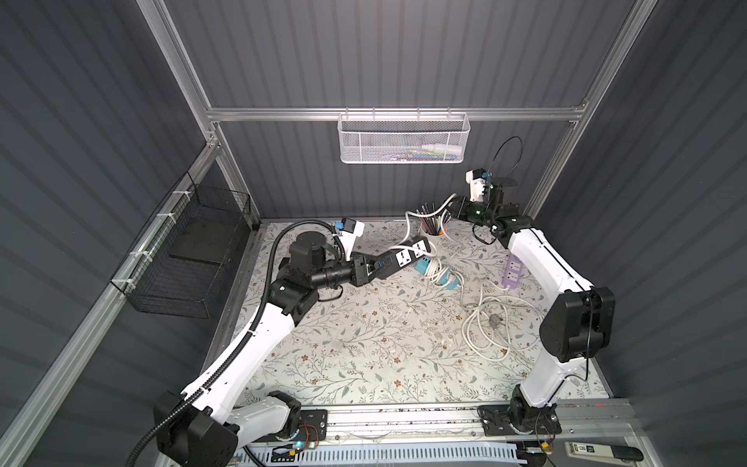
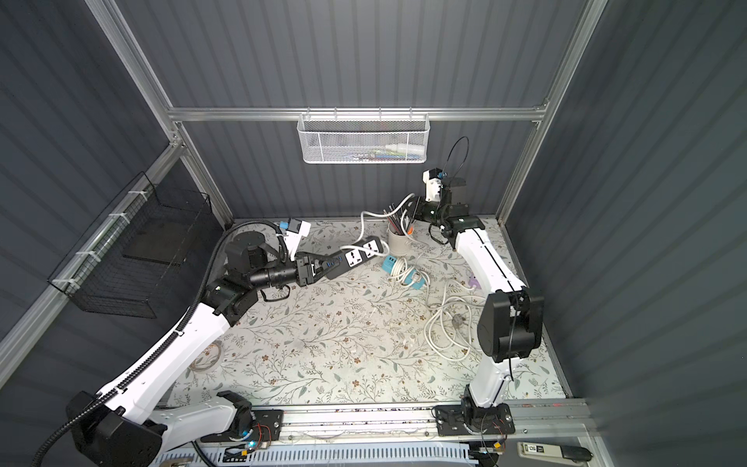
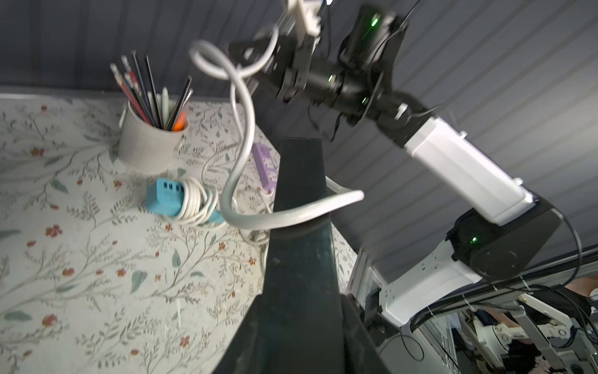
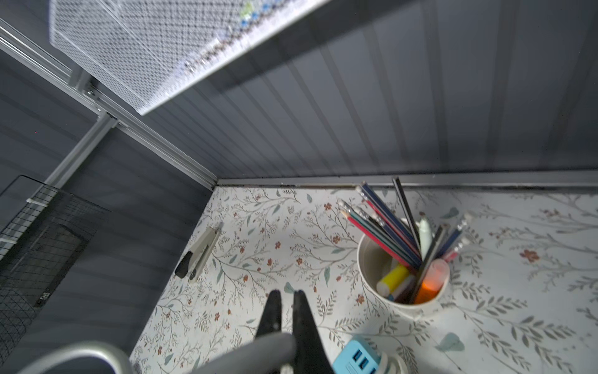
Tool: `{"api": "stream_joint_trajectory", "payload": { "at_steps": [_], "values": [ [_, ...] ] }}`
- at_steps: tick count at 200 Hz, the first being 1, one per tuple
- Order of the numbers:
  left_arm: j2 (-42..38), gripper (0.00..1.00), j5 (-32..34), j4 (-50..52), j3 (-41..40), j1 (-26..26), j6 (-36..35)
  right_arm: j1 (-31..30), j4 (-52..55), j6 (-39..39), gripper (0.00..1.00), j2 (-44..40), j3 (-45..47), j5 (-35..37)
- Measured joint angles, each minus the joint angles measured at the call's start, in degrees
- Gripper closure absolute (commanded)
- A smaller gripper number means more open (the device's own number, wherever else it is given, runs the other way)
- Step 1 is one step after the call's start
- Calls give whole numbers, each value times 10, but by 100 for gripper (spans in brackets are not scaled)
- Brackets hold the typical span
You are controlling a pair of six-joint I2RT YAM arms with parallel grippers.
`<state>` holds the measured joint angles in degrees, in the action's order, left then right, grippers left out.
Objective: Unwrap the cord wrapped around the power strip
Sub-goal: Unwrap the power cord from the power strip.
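Black power strip (image 1: 404,257) in left end effector (image 1: 378,269), cord (image 3: 248,129) looping above

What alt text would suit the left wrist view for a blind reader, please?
A black power strip juts away from the camera; a pale cord crosses it and rises to the right end effector, which pinches it. Behind, on the floral table: a cup of pencils, a cord-wrapped blue power strip, a purple strip.

Both top views overhead, sharing whole table (image 1: 364,343); wrist views close, oblique.
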<state>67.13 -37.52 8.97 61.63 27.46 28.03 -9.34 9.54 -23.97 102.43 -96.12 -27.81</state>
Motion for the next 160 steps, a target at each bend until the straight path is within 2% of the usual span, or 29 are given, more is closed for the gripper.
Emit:
{"api": "stream_joint_trajectory", "payload": {
  "at_steps": [36, 83, 125, 160],
  "values": [
    [0, 100, 47, 74, -34, 2, -32, 22, 45, -1, 100, -32, -26, -15],
    [1, 100, 196, 92, -35, 2, -56, 95, 100, -9, 100, -144, -29, -27],
    [21, 100, 320, 86, 16, -4, -85, 150, 124, -24, 100, -279, 80, -16],
    [33, 100, 394, 68, 87, -26, -117, 155, 170, -25, 100, -328, 174, 15]
  ]
}}
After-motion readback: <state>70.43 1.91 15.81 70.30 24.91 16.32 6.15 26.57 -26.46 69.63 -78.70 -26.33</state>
